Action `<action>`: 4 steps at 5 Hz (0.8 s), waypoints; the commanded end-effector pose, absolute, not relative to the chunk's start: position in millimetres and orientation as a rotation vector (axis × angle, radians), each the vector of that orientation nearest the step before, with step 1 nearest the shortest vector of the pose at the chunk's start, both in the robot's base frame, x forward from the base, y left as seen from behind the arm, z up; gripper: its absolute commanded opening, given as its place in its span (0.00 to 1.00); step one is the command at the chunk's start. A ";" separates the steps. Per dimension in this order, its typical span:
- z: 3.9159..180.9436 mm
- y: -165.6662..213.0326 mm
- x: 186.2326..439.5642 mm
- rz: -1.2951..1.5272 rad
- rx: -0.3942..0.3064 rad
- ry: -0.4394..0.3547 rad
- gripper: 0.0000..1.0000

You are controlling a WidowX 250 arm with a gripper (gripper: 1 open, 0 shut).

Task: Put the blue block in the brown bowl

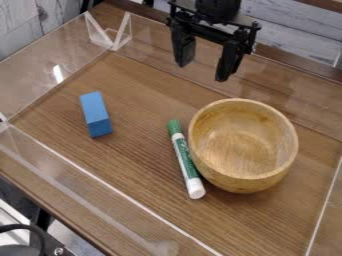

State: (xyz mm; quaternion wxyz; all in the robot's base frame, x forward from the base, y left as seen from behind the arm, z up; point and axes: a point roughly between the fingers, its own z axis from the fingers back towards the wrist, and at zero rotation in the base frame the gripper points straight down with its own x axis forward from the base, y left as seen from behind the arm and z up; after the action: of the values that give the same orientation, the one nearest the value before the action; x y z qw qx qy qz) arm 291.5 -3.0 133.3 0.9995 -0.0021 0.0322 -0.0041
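Note:
The blue block [96, 113] lies on the wooden tabletop at the left, with nothing touching it. The brown bowl [242, 146] stands at the right, round, light wood, and nothing lies inside it. My gripper [205, 60] hangs above the back of the table, between the two and well above both. Its two dark fingers [181, 50] point down, spread apart, with nothing between them.
A green-and-white marker pen [185, 157] lies just left of the bowl, nearly touching its rim. Clear plastic walls [107, 35] fence the wooden table on all sides. Bare wood shows between the block and the pen.

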 end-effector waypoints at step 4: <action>124.3 90.7 254.6 0.503 -0.042 -0.015 1.00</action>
State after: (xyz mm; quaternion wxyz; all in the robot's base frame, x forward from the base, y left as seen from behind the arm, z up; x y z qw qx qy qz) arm 250.2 89.4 108.3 0.9675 -0.0240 0.0248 0.2505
